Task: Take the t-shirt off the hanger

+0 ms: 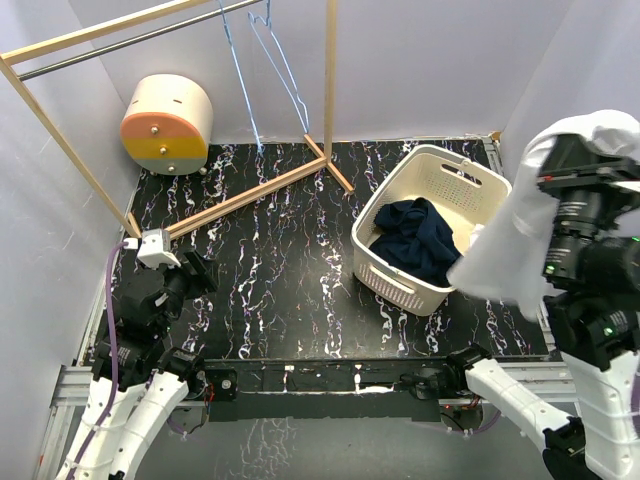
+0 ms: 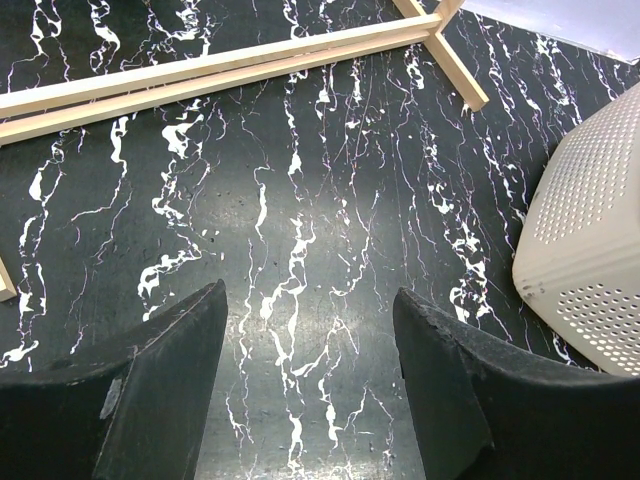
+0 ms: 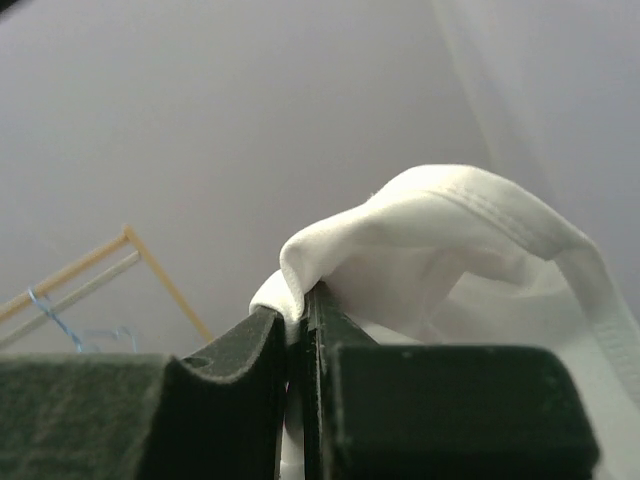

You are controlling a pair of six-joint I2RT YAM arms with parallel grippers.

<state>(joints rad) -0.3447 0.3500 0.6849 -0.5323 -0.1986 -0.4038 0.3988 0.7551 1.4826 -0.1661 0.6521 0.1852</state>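
White t-shirt [image 1: 505,235] hanging, long axis vertical, right gripper [image 3: 301,306] clamped on its top edge, left gripper [image 2: 308,335] fingers apart

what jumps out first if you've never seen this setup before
The white t-shirt stands out most: it is bunched and lifted high at the right edge, pinched in the shut right gripper. Just beside and below it sits a cream basket with a dark garment inside. At the back, a blue wire hanger hangs bare from the wooden rack.
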